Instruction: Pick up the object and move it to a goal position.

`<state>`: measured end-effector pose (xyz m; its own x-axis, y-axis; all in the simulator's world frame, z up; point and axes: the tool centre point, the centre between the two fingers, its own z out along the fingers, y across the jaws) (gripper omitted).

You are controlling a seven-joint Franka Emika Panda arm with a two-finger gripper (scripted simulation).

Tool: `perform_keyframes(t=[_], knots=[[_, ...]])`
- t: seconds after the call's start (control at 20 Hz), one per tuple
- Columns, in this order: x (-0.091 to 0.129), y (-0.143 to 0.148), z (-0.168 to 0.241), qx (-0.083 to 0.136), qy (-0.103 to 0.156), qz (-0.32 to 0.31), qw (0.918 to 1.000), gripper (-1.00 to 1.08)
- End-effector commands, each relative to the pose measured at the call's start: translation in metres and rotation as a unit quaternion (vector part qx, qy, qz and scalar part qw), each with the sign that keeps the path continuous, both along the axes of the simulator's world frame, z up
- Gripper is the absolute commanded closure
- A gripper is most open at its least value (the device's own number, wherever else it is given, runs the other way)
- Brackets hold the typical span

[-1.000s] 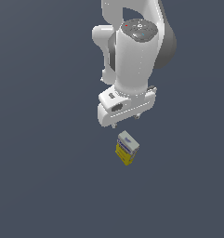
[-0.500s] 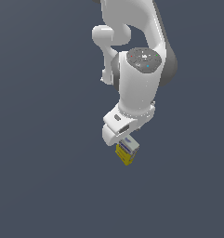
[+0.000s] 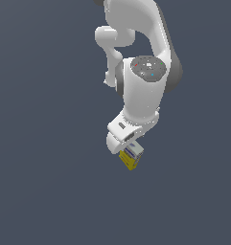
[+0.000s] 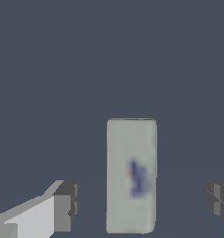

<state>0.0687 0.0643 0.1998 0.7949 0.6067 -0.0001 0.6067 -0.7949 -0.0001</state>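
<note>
Down comes the arm [image 3: 143, 91] since a second ago: the hand sat clear above the box then, and now the gripper [image 3: 130, 146] is right over it, covering its upper part in the exterior view. The box [image 3: 130, 157] itself sits where it sat before, tilted on the same diagonal.

Up close, the wrist view shows the fingers [image 4: 62, 206] spread wide, one dark blocky pad on each side of the box [image 4: 131, 175], with open floor showing between each pad and the carton's long sides. Neither pad touches it. The carton is much narrower than the gap and lies a little off centre, closer to the pad with the pale link behind it than to the one at the picture's edge.

Its top face is a pale grey-white rectangle with softly rounded corners and a blurry blue-purple mark. Flat faces, crisp long edges, a plain matte render. From the exterior view the lower part peeks out bright yellow beneath the hand, with a white and blue-purple band above it.

Nothing else stands around the box. The floor [image 3: 50, 191] is an even dark slate-blue, smooth and unmarked, running out on every side to the picture's limits with no rim or wall in sight. Farther back, the glossy white arm rises in rounded segments, a dark grey joint showing at the exterior view's right.
</note>
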Motion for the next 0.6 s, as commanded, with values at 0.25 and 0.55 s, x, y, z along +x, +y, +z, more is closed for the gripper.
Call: perform_keyframes(t=[0.25,0.55], knots=[[-0.001,0.0,-0.033,0.0,0.0,0.002,1.0,-0.92],[0.0,0.0,-0.048,0.0,0.0,0.002,1.0,-0.92]])
